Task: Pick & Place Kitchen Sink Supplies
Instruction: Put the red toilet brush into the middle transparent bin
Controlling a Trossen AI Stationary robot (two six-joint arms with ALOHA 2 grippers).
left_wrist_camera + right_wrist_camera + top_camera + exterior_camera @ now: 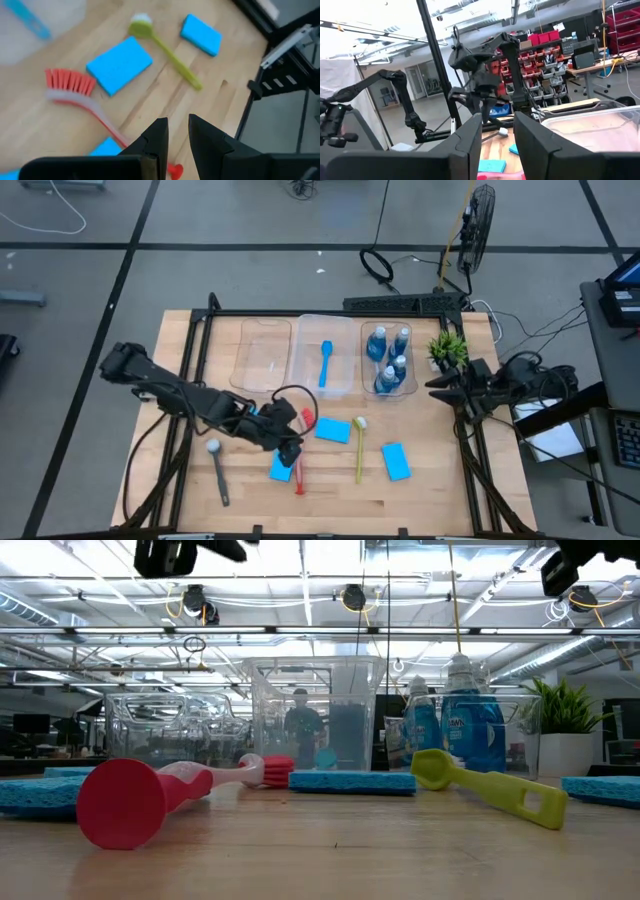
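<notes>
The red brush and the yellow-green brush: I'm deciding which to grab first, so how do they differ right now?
The red brush lies under the left claw, its handle passing beside a sponge; the yellow-green brush lies apart between two sponges. The red one has red bristles, the yellow-green one a white head. Both lie flat on the table, outside the bins.

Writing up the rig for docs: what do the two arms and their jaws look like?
Both arms are dark, almost black, jointed links. The left arm carries a looping black cable near its wrist. The left gripper has flat, dark, angular jaws, as does the right gripper. The right arm trails black cables.
</notes>
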